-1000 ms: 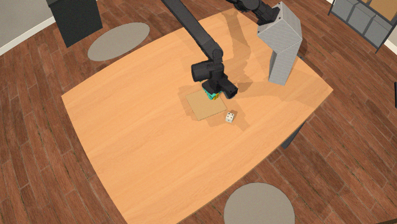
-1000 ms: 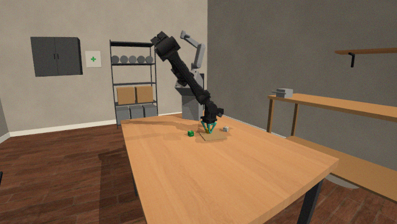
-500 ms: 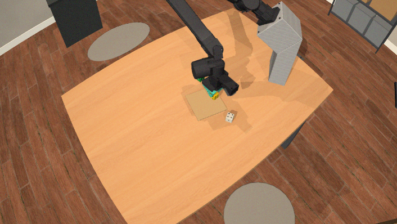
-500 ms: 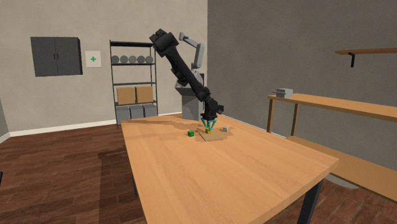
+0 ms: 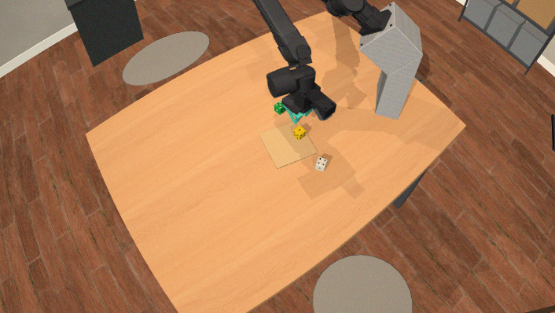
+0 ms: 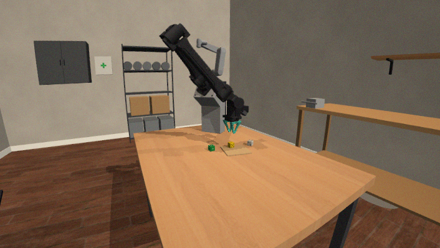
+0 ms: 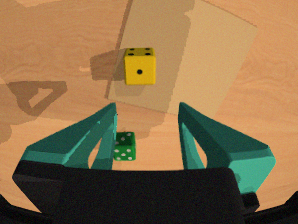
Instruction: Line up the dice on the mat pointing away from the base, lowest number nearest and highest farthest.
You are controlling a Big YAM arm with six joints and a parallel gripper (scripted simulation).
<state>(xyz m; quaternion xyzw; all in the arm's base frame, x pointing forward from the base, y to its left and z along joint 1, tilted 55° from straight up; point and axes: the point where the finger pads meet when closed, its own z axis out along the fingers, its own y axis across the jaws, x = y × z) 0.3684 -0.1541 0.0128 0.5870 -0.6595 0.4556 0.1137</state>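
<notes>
Gripper (image 5: 297,120) (image 6: 234,133) (image 7: 147,110), fingers spread w/ nothing pinched, hangs upper ctr. of top view; white die (image 5: 321,163) (image 6: 250,143), prob. next, lies lower R of it.

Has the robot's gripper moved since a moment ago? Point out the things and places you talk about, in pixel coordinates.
Yes. In the exterior view, the gripper (image 5: 296,121) (image 6: 233,133) (image 7: 147,110) has risen away from the yellow die (image 5: 299,133) (image 6: 230,144) (image 7: 140,70), now hovering above the mat (image 5: 277,151) (image 6: 238,151) (image 7: 220,55).
</notes>
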